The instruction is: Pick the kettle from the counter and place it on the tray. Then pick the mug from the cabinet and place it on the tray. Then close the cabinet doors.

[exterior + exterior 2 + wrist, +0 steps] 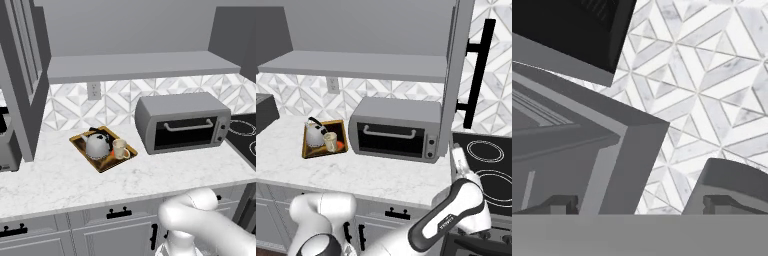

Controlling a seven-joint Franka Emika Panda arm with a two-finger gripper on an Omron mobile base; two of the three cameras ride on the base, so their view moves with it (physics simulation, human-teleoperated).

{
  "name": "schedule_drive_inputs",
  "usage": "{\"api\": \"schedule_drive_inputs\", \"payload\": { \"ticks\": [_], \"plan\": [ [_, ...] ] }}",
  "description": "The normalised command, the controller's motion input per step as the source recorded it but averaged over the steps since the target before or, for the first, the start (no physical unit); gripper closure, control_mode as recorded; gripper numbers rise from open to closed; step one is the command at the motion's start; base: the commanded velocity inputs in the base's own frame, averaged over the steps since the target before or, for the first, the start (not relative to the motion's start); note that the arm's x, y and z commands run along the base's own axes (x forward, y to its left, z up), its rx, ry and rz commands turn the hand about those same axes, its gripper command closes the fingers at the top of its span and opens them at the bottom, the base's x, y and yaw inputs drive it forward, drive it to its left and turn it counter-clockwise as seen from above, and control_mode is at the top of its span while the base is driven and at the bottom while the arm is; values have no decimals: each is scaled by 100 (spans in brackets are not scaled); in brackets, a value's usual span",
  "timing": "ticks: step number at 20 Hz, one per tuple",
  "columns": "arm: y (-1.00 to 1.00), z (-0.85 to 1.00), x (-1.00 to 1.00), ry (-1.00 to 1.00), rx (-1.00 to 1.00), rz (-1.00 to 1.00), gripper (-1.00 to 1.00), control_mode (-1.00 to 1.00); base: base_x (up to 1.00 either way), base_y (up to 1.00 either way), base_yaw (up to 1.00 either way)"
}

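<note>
The two-finger gripper [640, 204] stands wide open and empty beside a tall grey cabinet door [587, 150]; the silver-grey kettle [97, 145] and cream-beige mug [120, 148] sit well away on the golden-rimmed tray [80, 144].

The mug [120, 148] hides part of the kettle [97, 145], the tray [308, 150] picture's mostly covered, and the stovetop [245, 135] gets cropped at the edge.
</note>
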Motion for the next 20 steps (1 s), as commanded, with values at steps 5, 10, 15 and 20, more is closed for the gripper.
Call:
{"api": "schedule_drive_inputs", "payload": {
  "ticks": [5,10,15,20],
  "plan": [
    [-26,15,0,0,2,7,-100,-100,0,0,0],
    [-18,20,0,1,0,7,-100,-100,0,0,0],
    [-3,37,0,5,0,3,-100,-100,0,0,0],
    [4,56,-21,0,-1,0,-100,-100,0,0,0]
  ]
}}
